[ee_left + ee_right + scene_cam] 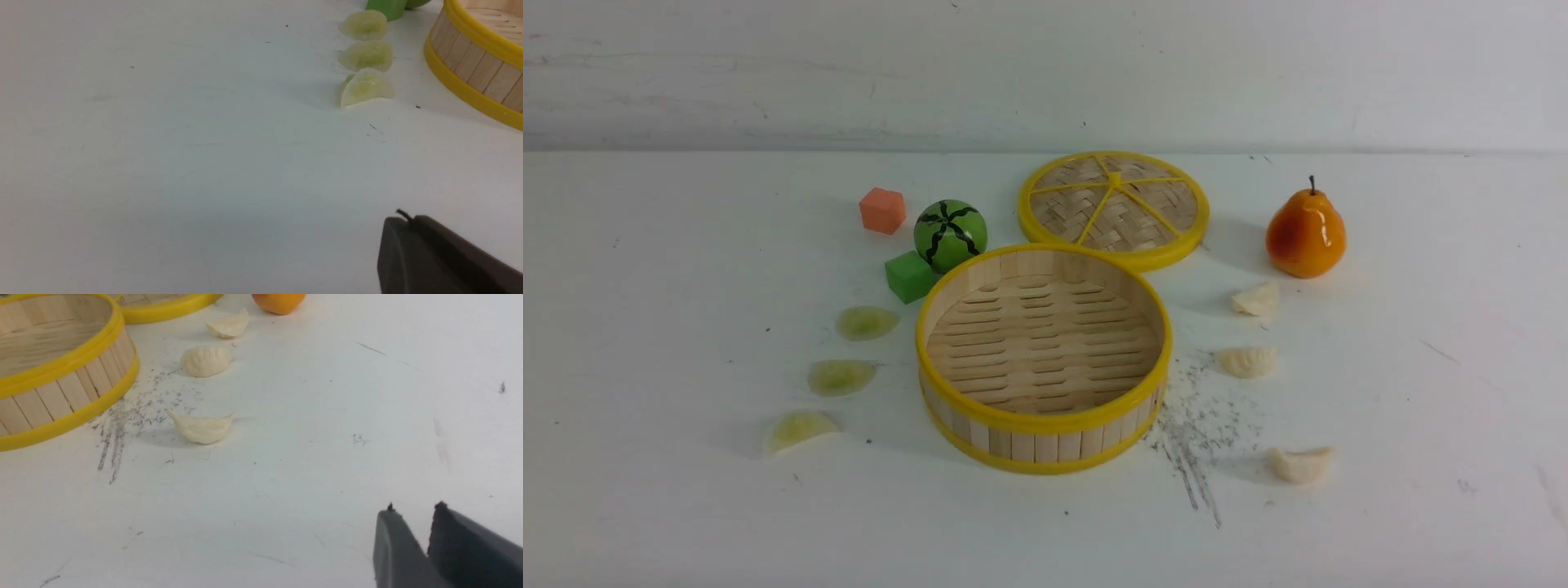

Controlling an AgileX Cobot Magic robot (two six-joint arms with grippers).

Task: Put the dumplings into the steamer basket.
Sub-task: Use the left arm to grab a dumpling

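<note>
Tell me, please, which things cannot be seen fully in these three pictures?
- Front view: neither pincer shows; both lie outside the frame.
- Left wrist view: the left pincer is cut off by the bottom corner; only its closed tips show. The steamer basket is cut by the right edge.
- Right wrist view: the right pincer is cut by the bottom edge; the pear by the top edge.

Matte black left gripper (408,219), right gripper (414,510) — charcoal
</note>
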